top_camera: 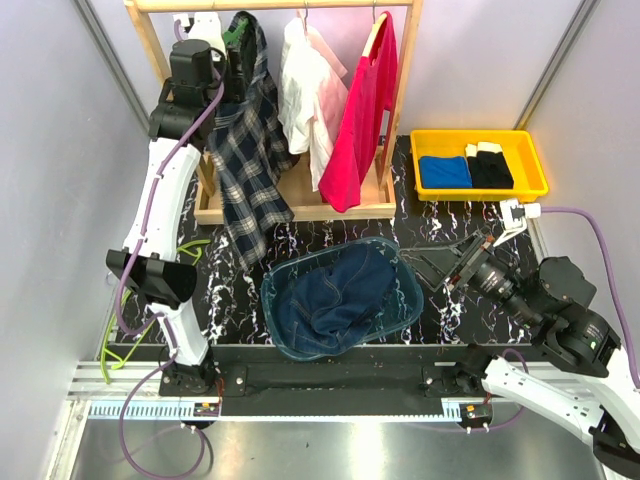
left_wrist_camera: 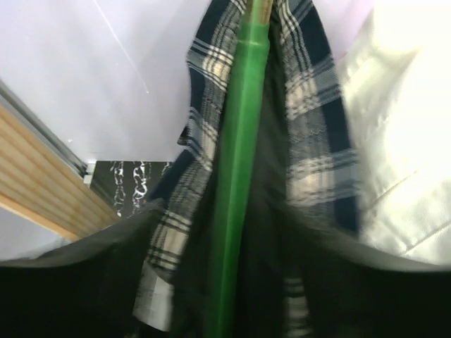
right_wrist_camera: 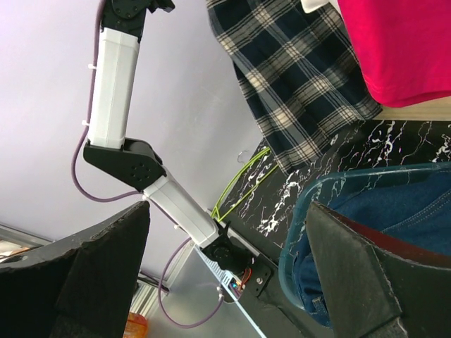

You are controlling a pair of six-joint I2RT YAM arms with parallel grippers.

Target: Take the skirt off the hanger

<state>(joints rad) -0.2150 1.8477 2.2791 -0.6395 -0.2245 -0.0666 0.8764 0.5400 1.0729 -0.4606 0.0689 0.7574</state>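
The plaid skirt hangs at the left of the wooden rack, beside a white garment and a red shirt (top_camera: 362,110). Its hanger is green. My left gripper (top_camera: 238,40) is raised to the rack's top at the plaid skirt. In the left wrist view its blurred dark fingers (left_wrist_camera: 70,282) stand wide apart, open, with a green hanger bar (left_wrist_camera: 239,176) and plaid cloth (left_wrist_camera: 310,105) between them. Another garment's white cloth (left_wrist_camera: 405,127) lies to the right. My right gripper (top_camera: 452,262) hovers open by the basket with nothing in it (right_wrist_camera: 225,282).
A blue basket (top_camera: 272,300) of denim sits on the table's middle. At the back right stands a yellow tray (top_camera: 430,140) with folded clothes. Green wire hangers (top_camera: 190,250) lie at the left. The wooden rack's post (top_camera: 150,60) is beside my left arm.
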